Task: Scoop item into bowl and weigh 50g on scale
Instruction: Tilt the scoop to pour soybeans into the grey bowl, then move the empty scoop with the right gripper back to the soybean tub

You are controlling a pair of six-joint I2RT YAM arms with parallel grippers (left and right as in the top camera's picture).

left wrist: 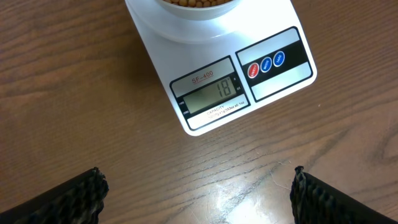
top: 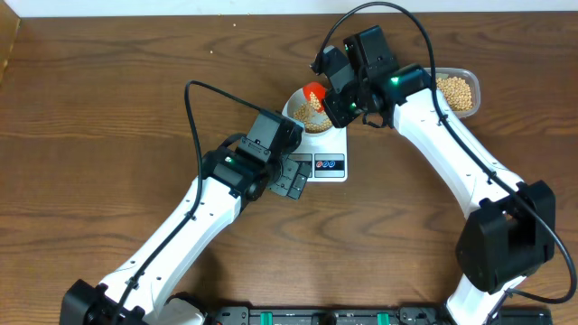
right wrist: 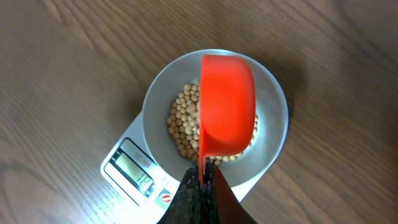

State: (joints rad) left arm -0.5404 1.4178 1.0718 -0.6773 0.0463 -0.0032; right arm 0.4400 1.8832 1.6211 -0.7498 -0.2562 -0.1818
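Observation:
The white bowl (right wrist: 273, 112) stands on the white scale (top: 330, 144) and holds tan-yellow beans (right wrist: 180, 121). My right gripper (right wrist: 204, 177) is shut on the handle of an orange-red scoop (right wrist: 227, 106), which is tipped on its side over the bowl; it shows in the overhead view (top: 313, 92) too. My left gripper (left wrist: 198, 190) is open and empty, over the table just in front of the scale (left wrist: 273, 81), whose display (left wrist: 210, 93) reads 18. The bowl's rim (left wrist: 196, 9) shows at the top of the left wrist view.
A clear plastic tub (top: 473, 83) with more beans (top: 455, 90) stands at the back right, behind my right arm. The scale's round buttons (left wrist: 265, 64) face my left gripper. Wooden table (top: 108, 117) all around.

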